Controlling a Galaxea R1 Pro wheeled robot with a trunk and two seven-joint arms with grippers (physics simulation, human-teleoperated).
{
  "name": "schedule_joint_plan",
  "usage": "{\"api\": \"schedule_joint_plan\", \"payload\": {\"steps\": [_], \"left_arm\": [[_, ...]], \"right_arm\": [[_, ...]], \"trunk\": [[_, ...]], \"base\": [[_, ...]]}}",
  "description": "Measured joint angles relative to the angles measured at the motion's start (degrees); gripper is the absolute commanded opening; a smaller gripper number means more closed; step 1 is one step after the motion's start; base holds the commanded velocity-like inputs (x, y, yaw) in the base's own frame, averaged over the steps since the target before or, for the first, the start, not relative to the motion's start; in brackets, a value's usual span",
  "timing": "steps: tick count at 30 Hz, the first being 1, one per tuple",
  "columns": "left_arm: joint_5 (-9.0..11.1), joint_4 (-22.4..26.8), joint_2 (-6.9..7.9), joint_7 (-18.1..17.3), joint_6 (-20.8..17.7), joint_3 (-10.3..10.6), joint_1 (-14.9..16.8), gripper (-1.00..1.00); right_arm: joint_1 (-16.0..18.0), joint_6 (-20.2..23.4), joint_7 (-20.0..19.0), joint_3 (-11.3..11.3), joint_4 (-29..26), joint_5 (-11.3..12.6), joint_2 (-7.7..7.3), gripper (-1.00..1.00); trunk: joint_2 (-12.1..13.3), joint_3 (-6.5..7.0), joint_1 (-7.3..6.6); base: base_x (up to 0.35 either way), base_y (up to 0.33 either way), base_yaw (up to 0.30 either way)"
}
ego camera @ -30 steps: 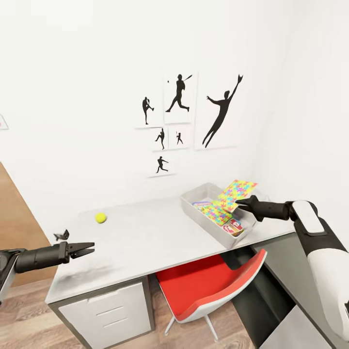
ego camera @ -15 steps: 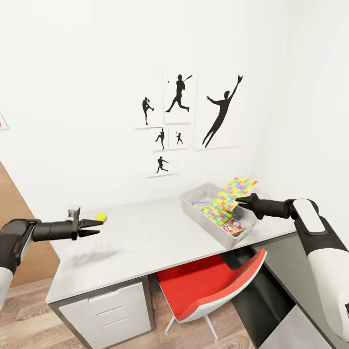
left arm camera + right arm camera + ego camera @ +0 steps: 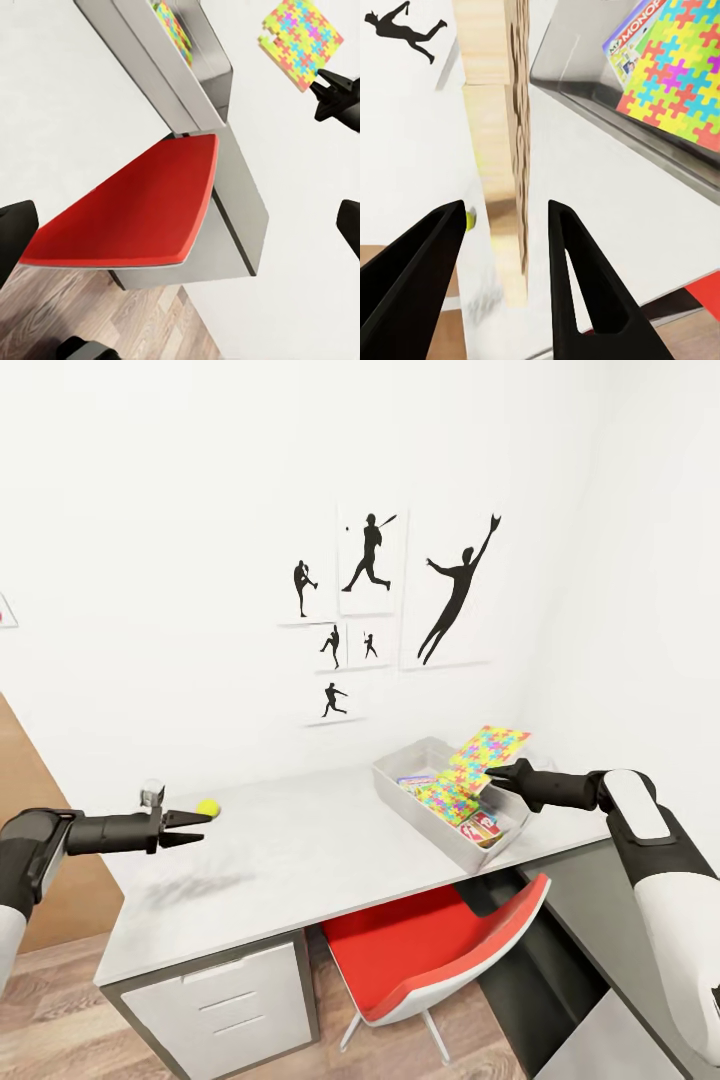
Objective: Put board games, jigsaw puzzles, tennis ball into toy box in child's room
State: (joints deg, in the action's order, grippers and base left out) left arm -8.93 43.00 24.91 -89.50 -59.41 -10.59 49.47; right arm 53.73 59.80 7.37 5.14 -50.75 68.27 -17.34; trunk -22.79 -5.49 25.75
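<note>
The tennis ball (image 3: 208, 807) lies on the grey table (image 3: 300, 850) at its back left, and also appears as the tiny tennis ball (image 3: 471, 218). My left gripper (image 3: 203, 826) is open, its fingertips in the air in front of the ball. The toy box (image 3: 428, 820) holds one jigsaw puzzle (image 3: 445, 800) lying flat and board games (image 3: 482, 825). A second jigsaw puzzle (image 3: 490, 748) stands tilted over the box's far rim. My right gripper (image 3: 497, 773) holds its lower edge; in the right wrist view its fingers (image 3: 585, 285) have the puzzle between them.
A red chair (image 3: 430, 945) is tucked under the table below the toy box. Pale drawers (image 3: 230, 990) sit under the table's left end. A lower dark-grey section (image 3: 600, 920) joins at the right. A wooden door (image 3: 25, 790) stands at the left.
My left arm rose from the table's front left edge and moved in towards the tennis ball. The right gripper and the tilted puzzle shifted slightly upward.
</note>
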Motion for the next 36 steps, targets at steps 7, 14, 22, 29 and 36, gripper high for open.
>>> {"api": "schedule_joint_plan", "payload": {"steps": [7, 14, 22, 29, 36], "left_arm": [[0.29, 0.13, 0.07, 0.0, 0.0, -0.24, -0.03, 1.0], [0.33, 0.24, 0.07, 0.0, 0.0, -0.21, -0.04, 1.0], [0.3, 0.29, 0.07, 0.0, 0.0, -0.17, -0.05, 1.0], [0.3, 0.29, 0.13, 0.0, 0.0, -0.25, -0.05, 1.0], [0.3, 0.29, 0.08, 0.0, 0.0, -0.23, -0.05, 1.0]], "right_arm": [[0.0, 0.0, 0.02, -0.01, 0.06, -0.04, -0.01, -1.0], [0.07, -0.01, 0.17, -0.09, 0.33, -0.13, 0.01, -1.0], [0.46, 0.0, 0.3, -1.7, 0.79, -0.38, 0.68, -1.0], [1.32, 0.0, 0.36, -3.0, 1.97, -0.51, 0.82, -1.0], [1.45, 0.0, 0.36, -3.1, 2.08, -0.53, 0.81, -1.0]], "trunk": [[-0.01, 0.0, -0.03], [0.01, 0.0, -0.02], [0.0, 0.0, 0.0], [0.0, 0.0, 0.0], [0.0, 0.0, -0.01]], "base": [[0.194, 0.0, 0.0], [0.177, 0.033, 0.0], [0.142, 0.043, 0.0], [0.018, 0.002, 0.0], [0.147, 0.0, 0.0]]}}
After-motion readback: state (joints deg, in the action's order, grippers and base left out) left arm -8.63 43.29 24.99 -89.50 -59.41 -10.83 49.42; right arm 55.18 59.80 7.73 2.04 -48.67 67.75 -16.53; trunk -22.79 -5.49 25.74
